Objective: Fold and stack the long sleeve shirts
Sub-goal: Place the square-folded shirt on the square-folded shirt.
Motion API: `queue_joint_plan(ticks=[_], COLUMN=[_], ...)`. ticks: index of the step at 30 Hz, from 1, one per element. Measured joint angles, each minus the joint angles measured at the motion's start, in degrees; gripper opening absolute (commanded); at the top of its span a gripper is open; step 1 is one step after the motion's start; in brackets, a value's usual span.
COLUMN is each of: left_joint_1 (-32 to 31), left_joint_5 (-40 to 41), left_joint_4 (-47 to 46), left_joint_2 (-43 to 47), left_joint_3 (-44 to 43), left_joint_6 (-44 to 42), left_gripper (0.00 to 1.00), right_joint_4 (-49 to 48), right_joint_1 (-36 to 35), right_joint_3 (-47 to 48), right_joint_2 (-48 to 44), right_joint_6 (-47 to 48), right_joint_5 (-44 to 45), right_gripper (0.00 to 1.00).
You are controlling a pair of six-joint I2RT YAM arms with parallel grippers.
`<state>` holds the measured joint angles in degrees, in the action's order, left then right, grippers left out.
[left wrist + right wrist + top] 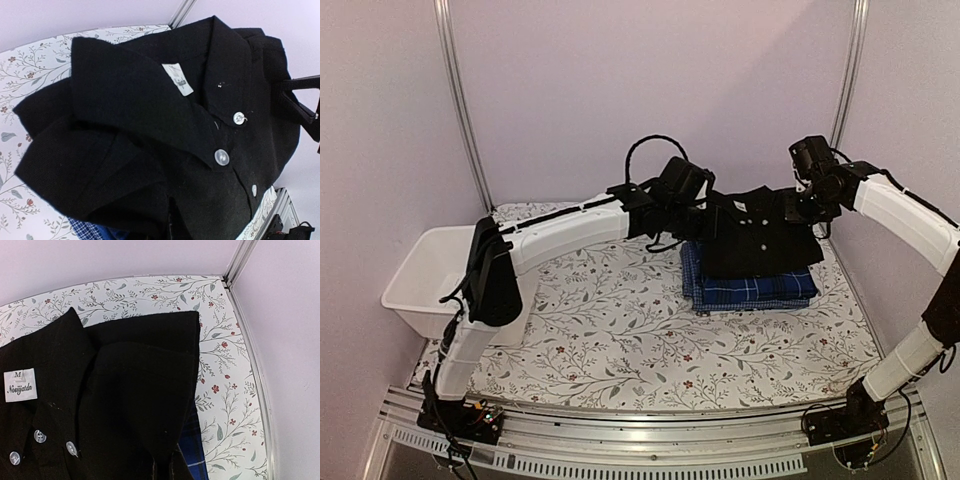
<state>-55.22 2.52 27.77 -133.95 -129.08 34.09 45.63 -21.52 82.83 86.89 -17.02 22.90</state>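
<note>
While the black shirt (760, 235) hangs above the folded plaid shirt (750, 290) far right on the table (620, 330), the left gripper (692, 200) and right gripper (807, 207) sit at its shoulders. Both are clamped on the cloth.

From my right wrist I read one white neck tag (20, 385) inside the collar of the black shirt (130, 405): "M" above "Nosiyatdn".
</note>
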Motion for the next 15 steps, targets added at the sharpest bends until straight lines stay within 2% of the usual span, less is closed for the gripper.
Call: queue_joint_plan(ticks=[9,11,13,15], left_joint_1=[0.0,0.13,0.26,0.37], left_joint_5=[-1.03,-1.25,-1.53,-1.77], left_joint_4=[-1.7,-2.1,-2.25,-2.29], left_joint_2=[-3.58,-4.59,-5.73,-6.69], left_joint_3=[-0.22,-0.26,-0.31,-0.31], left_joint_6=[1.99,2.6,3.06,3.65], left_gripper=[0.0,0.0,0.13,0.27], right_joint_4=[-3.48,-4.35,-5.2,-5.68], right_joint_1=[3.52,4.37,5.44,6.49], right_joint_3=[-6.6,-8.04,-9.22,-10.01], right_joint_2=[0.0,0.0,0.0,0.07], right_joint_6=[1.18,1.44,1.68,1.95], right_joint_5=[-1.84,-2.36,-2.97,-3.58], right_gripper=[0.0,0.03,0.13,0.33])
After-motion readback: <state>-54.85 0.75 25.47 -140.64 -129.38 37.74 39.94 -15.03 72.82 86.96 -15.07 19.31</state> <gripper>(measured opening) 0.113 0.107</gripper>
